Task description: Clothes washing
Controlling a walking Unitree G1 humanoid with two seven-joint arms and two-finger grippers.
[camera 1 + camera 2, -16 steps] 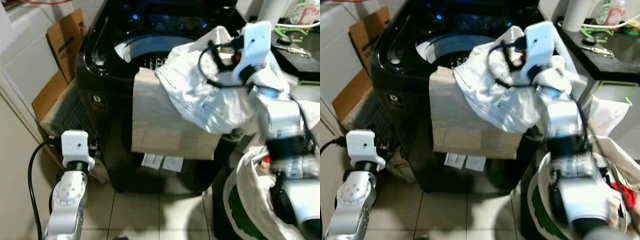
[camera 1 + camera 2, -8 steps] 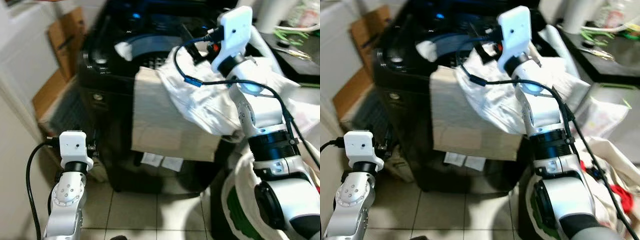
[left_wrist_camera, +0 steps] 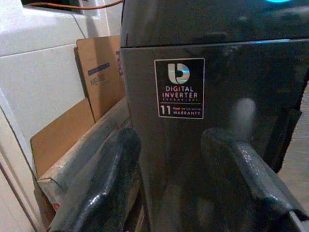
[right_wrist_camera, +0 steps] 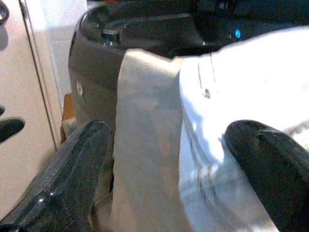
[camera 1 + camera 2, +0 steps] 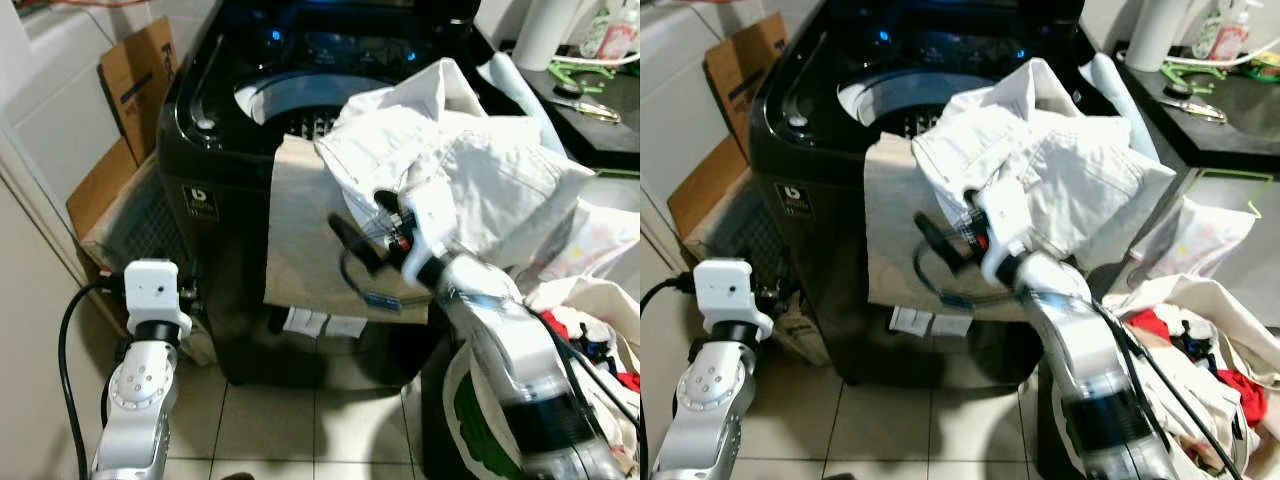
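Heap of white crumpled clothes (image 5: 455, 175) draped over the front rim of the black top-loading washing machine (image 5: 215, 140), lid up, drum exposed at 11 o'clock of the heap, with a beige cloth (image 5: 305, 240) hanging down the machine's front. Right gripper (image 4: 169, 164) close before cloth and heap, black fingers (image 4: 72, 169) spread wide, gripping nothing. Left gripper (image 3: 169, 183) low at 7 o'clock by the machine's lower side, fingers apart and empty, brown cardboard (image 5: 135, 75) beyond.
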